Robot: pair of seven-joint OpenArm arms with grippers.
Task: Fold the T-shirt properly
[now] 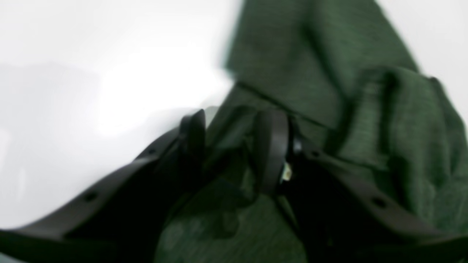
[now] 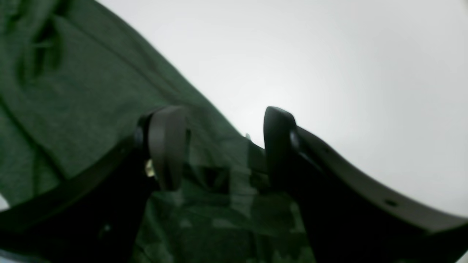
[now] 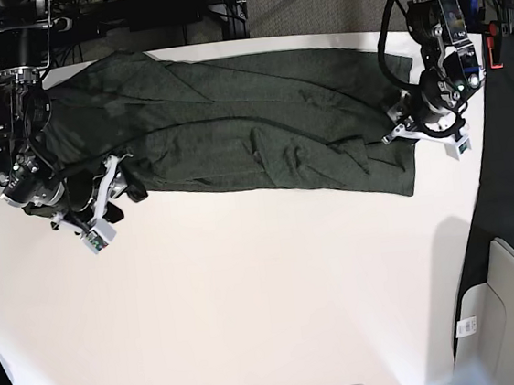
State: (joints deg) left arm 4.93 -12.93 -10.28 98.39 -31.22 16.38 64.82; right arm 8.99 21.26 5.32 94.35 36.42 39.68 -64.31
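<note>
- White table (image 3: 249, 294) fills my base view, with dark racks and cables behind it and a black cloth (image 3: 511, 157) hanging off one side
- The T-shirt (image 3: 249, 120) lies along the far half of the table, folded lengthwise into a long band, wrinkled in the middle
- My left gripper (image 1: 234, 146) sits at one end of the band with jaws partly apart and fabric bunched between them; I cannot tell if it grips
- My right gripper (image 2: 219, 146) is at the other end, jaws spread wide over the shirt's edge, clamping nothing
- I judge a lengthwise fold just laid; next I need fresh grips to fold end over end
- Both wrist views are blurred; sleeves and collar are hidden in the folds
</note>
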